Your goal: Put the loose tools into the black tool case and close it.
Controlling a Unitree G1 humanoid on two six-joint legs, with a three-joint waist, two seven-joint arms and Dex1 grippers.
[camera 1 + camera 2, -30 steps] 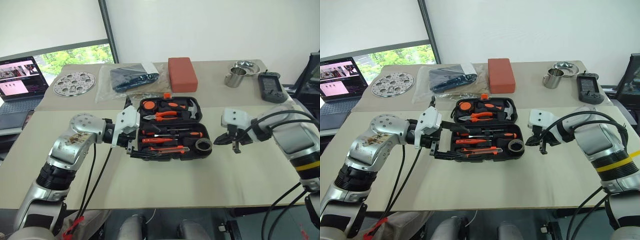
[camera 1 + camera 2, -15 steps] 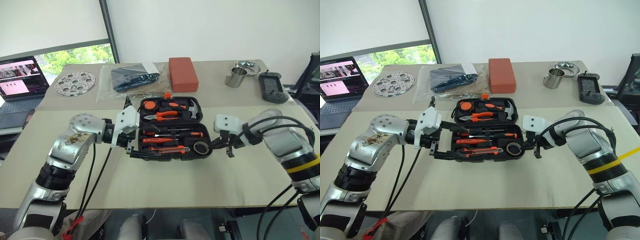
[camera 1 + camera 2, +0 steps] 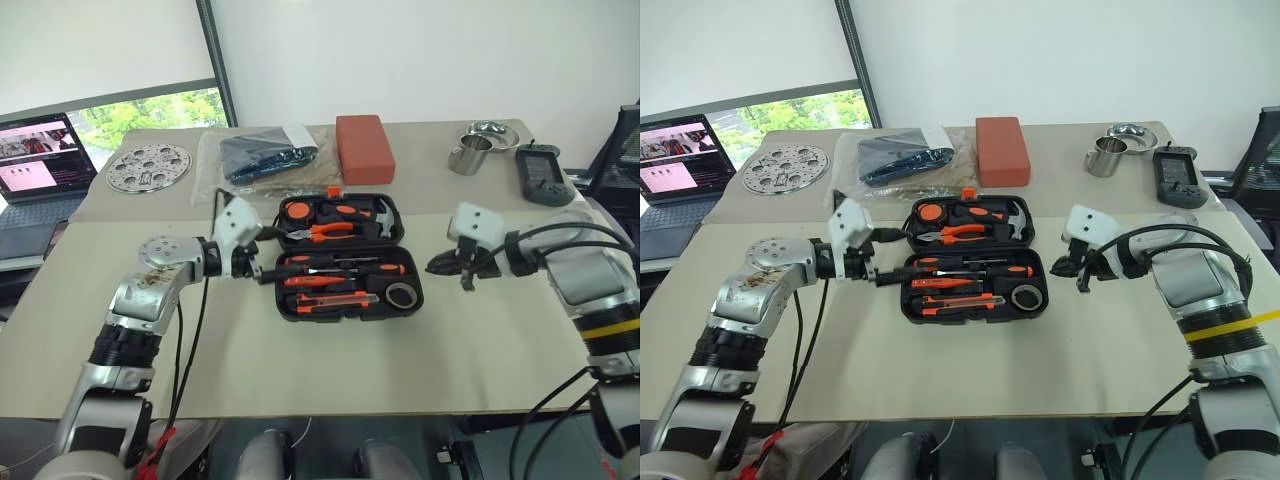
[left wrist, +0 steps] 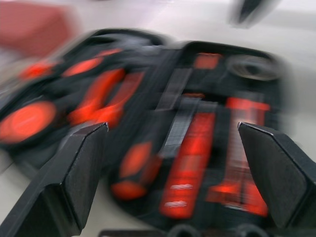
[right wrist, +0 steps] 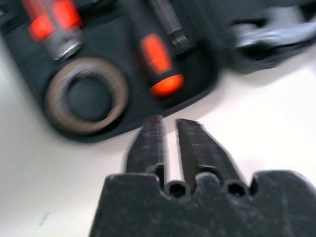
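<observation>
The case lies open mid-table, its recesses filled — screwdrivers, knife, tape all seated. Only closing remains. Left hand spread wide at its left edge; right hand slightly parted, empty, just beside it.

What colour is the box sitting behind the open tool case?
Red-brown. The box stands behind the tool case, clearest in the right eye view.

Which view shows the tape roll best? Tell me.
The right wrist view: the tape roll shows there close up, lying in the case. Both eye views show it small in the case's near right corner; the left wrist view only blurs it.
</observation>
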